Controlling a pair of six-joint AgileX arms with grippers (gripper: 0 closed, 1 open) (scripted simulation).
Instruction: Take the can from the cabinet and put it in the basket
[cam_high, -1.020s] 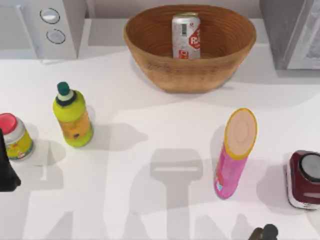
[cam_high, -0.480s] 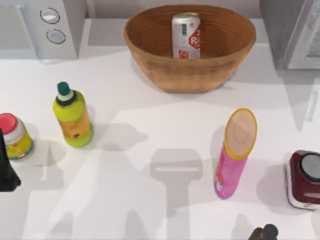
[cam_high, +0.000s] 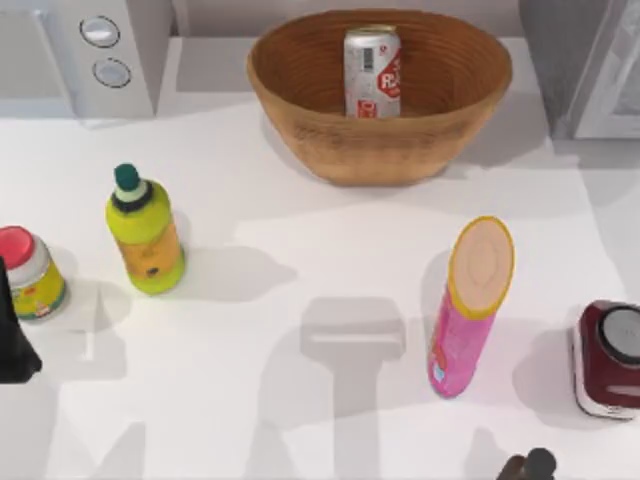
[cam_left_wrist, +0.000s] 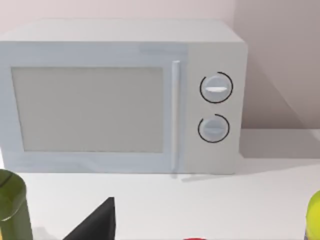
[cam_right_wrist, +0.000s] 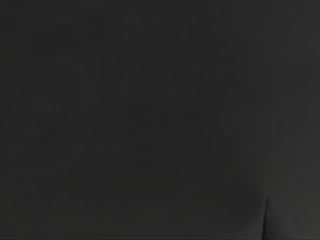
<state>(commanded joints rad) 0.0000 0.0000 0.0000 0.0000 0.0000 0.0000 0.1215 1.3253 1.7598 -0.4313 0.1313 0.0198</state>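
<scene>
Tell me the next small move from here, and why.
Probably none beyond keeping both arms parked. The can already stands upright inside the basket, with nothing touching it. The left arm sits at the table's left edge and the right arm out of the top view, both well away from it. The right wrist view is dark.

White table (cam_high: 300, 250), pale wall (cam_left_wrist: 280, 60) behind, w/ soft shadows

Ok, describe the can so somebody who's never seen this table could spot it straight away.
Find the wicker basket at the back middle of the table, between the white microwave and the grey cabinet. The can stands upright inside it: silver with a red label and white letters, the one thing in the basket.
</scene>
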